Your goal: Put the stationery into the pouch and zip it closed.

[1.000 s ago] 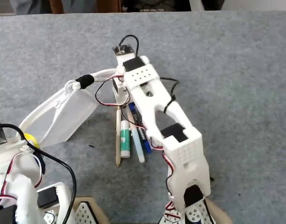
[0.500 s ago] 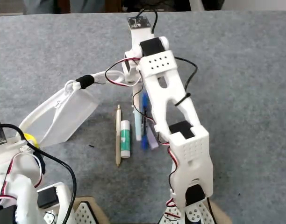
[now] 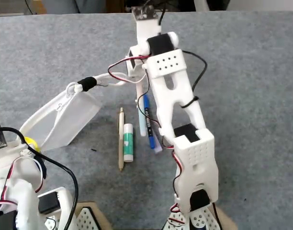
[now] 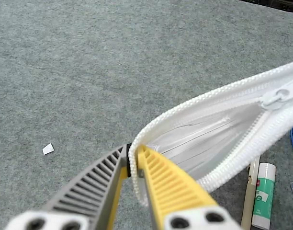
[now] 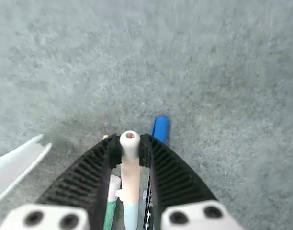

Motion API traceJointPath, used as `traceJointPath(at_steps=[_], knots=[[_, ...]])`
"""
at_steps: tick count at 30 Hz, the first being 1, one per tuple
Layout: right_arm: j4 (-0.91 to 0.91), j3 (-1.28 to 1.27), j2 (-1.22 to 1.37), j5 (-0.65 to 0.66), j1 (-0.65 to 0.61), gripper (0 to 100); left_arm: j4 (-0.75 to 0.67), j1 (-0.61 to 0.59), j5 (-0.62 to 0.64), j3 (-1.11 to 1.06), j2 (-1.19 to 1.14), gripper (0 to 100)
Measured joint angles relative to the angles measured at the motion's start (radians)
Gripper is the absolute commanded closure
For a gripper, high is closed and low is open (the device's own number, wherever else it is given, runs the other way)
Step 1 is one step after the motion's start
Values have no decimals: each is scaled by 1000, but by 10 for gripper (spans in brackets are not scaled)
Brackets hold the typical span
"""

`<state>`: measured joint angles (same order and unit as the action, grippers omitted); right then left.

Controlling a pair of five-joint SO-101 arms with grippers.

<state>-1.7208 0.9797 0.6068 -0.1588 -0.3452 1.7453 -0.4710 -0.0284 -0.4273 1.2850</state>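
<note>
A: Where's the white pen (image 5: pixel 130 165)?
B: Its far end is clamped in the right tool (image 5: pixel 130 140). Long axis runs away from the arm bases, parallel to the blue pen (image 3: pixel 147 117) just beside it.
A: And the pouch (image 3: pixel 65 115)?
B: Unzipped, held diagonally above the worktop (image 3: pixel 252 72), with the left tool (image 4: pixel 132 152) pinching its near rim. Glue stick (image 3: pixel 129 142) and pencil (image 3: pixel 121 139) lie between pouch and pens, on the same axis.

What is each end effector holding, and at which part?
Left end effector: the pouch, at the end of its open zipper edge. Right end effector: the white pen, near its end.
</note>
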Motion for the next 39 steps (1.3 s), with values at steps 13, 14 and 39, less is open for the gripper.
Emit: traceJointPath(at_steps=[13, 14, 39], knots=[[-41, 381, -181, 0, 0, 986, 0, 0, 0, 0, 0, 973], [-41, 387, -218, 0, 0, 986, 0, 0, 0, -3, 0, 973], [138, 377, -626, 396, -786, 986, 6, 0, 0, -31, 95, 973]])
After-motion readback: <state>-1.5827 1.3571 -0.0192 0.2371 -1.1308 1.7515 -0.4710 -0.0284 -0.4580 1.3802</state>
